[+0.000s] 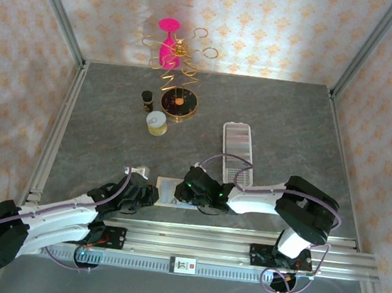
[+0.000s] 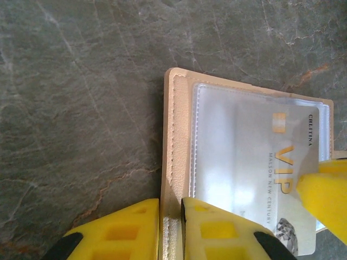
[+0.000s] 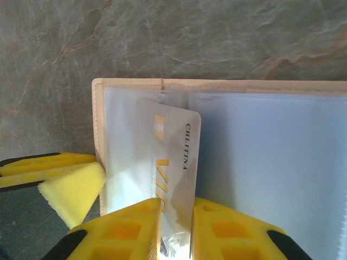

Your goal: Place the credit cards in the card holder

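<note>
Glossy plastic, the credit card (image 3: 176,146) looks light, stiff and slippery. The right pincer (image 3: 176,208) is part open around its near edge, half inside the beige wallet (image 3: 130,84) near the arms. The left pincer (image 2: 171,208) clamps the wallet's left edge. The white card holder (image 1: 244,175) lies just farther right.

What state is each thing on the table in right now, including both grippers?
Wallet: open flat, edge clamped by left gripper.
VIP card: partly in the clear sleeve, between right gripper's fingers.
Card holder: lying flat, apart from both grippers.
Left gripper: shut on wallet.
Right gripper: part open around VIP card.
</note>
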You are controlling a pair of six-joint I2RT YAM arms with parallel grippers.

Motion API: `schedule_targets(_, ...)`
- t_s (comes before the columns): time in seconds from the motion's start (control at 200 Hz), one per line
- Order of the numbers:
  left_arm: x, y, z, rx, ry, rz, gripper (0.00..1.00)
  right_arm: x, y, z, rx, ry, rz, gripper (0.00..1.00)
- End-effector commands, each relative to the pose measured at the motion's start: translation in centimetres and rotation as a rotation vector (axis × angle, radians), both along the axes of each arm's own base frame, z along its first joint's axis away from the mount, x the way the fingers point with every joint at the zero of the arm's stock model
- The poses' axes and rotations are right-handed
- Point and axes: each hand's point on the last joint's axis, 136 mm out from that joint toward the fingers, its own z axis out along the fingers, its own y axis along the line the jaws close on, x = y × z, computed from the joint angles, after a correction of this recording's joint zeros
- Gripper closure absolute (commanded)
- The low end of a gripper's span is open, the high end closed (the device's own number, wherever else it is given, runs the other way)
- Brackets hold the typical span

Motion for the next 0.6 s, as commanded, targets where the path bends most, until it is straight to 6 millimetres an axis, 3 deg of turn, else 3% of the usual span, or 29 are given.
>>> schedule_targets(0.0,-0.7,-0.1,-0.6,-0.011,0.025,-0.015,0.83,0.1,0.9,0.3,-0.007,-0.018,0.023,0.79)
schedule_targets(0.18,-0.8,0.0,-0.7,-0.005,0.028,-0.014,0.83,0.4,-0.6,0.1,-0.077,-0.043,-0.005,0.71)
schedule_targets(0.325,-0.8,-0.1,-0.7,-0.010,0.026,-0.016,0.83,0.3,-1.3,0.1,-0.096,-0.043,-0.014,0.72)
schedule_targets(0.591,-0.7,-0.5,-0.4,-0.028,0.015,-0.034,0.84,-0.3,0.6,0.2,-0.048,-0.021,0.027,0.81)
